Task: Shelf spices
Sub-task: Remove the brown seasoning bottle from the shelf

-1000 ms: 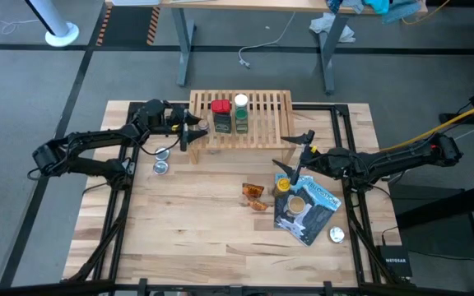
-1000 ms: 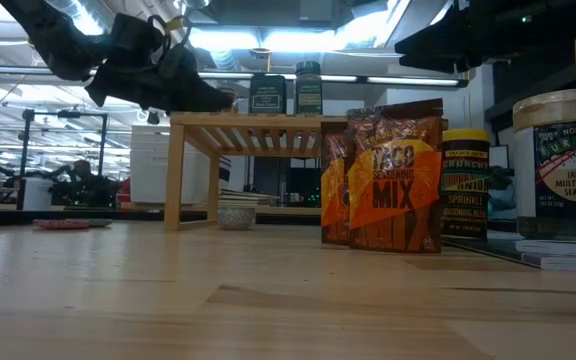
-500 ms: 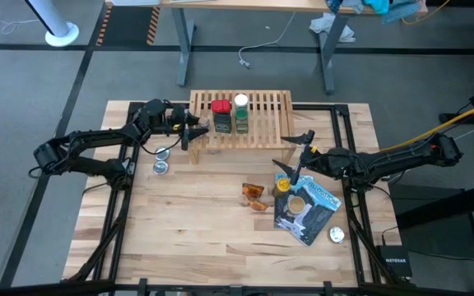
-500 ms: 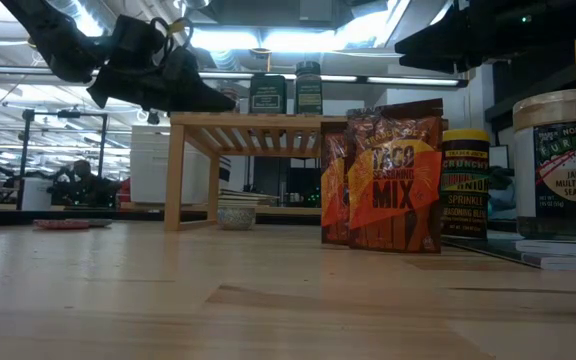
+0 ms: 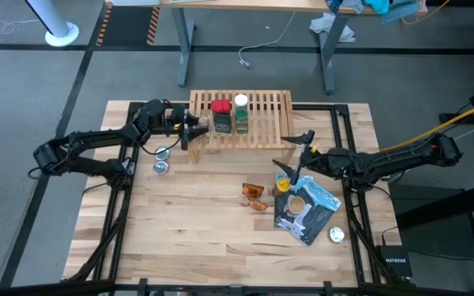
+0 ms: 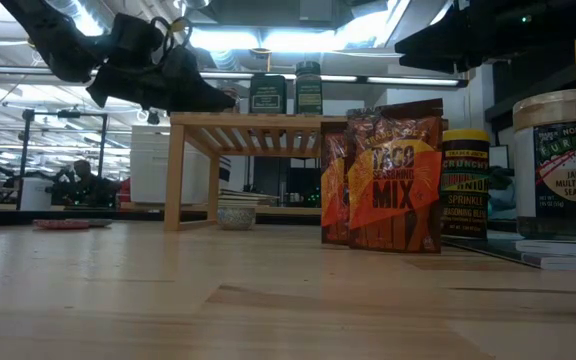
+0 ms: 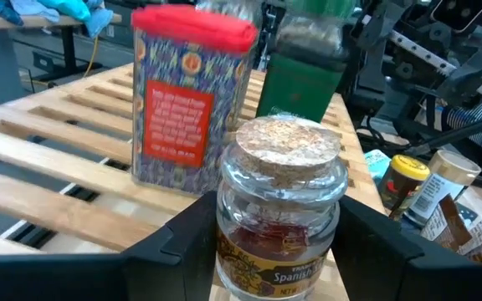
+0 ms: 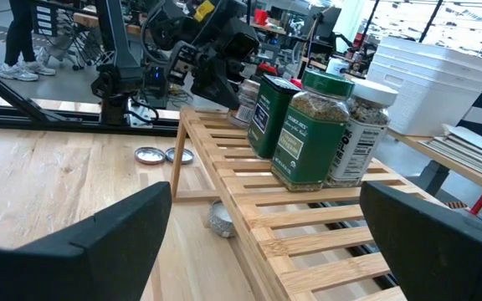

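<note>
A cork-topped glass jar (image 7: 279,209) is gripped by the left end effector (image 5: 194,130) at the shelf's (image 5: 262,123) left end, over the slats. A red-lidded tin (image 5: 220,116) and two jars (image 5: 241,114) are stood mid-shelf. The right end effector (image 5: 295,152) is held wide open near the shelf's right front corner, empty.

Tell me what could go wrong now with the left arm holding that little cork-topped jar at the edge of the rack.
The left gripper holds the cork-topped jar right by the red-lidded tin; pushing further in could knock the tin or the green jar behind it. The jar is near the wooden rack's edge, and the slats have gaps, so it might tip or drop off on release. The right gripper waits open near the rack's other end.
</note>
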